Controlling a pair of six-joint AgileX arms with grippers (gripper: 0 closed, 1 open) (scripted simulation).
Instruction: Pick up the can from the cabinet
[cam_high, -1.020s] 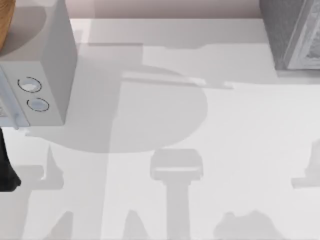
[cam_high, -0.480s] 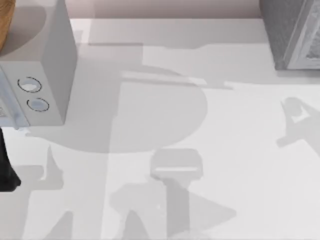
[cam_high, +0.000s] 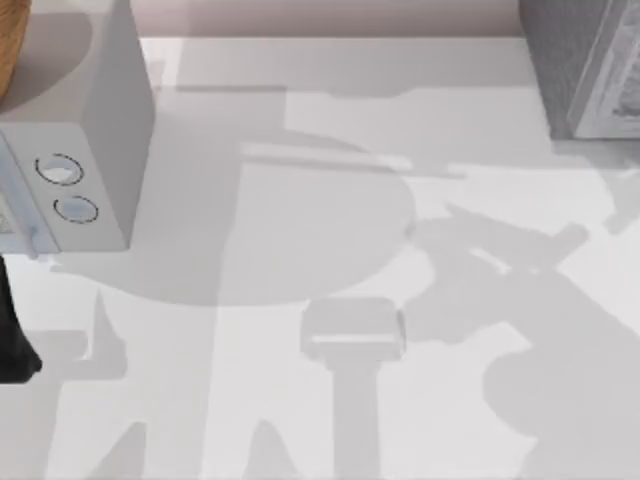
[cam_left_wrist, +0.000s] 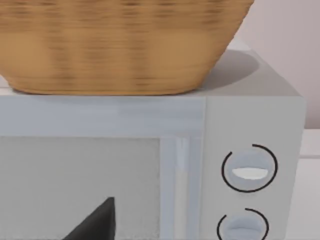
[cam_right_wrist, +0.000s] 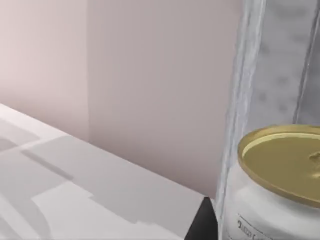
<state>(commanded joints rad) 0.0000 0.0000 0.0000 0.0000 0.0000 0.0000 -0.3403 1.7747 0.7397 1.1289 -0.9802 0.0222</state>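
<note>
White worktop (cam_high: 470, 130) spreads under the top view, crossed by grey arm shadows. At its left edge stands a pale microwave (cam_left_wrist: 250, 115) with two round dials and a woven basket (cam_left_wrist: 120, 45) sitting on top; a dark part of the left arm (cam_high: 12, 340) rests just in front of it, parked. At the far right corner stands the grey cabinet (cam_high: 580, 60).

Smaller than all these is the can (cam_right_wrist: 280, 185), seen very near in the right wrist view, upright, close against the cabinet's pale wall (cam_right_wrist: 280, 65). It has a white wrapped body and a flat gold lid.

I judge it stiff, light, and smooth enough to slip, so the hold belongs across the middle of the round body, below the lid's rim, squeezed evenly. How the right pincer stands, wide or narrow, I cannot tell.
</note>
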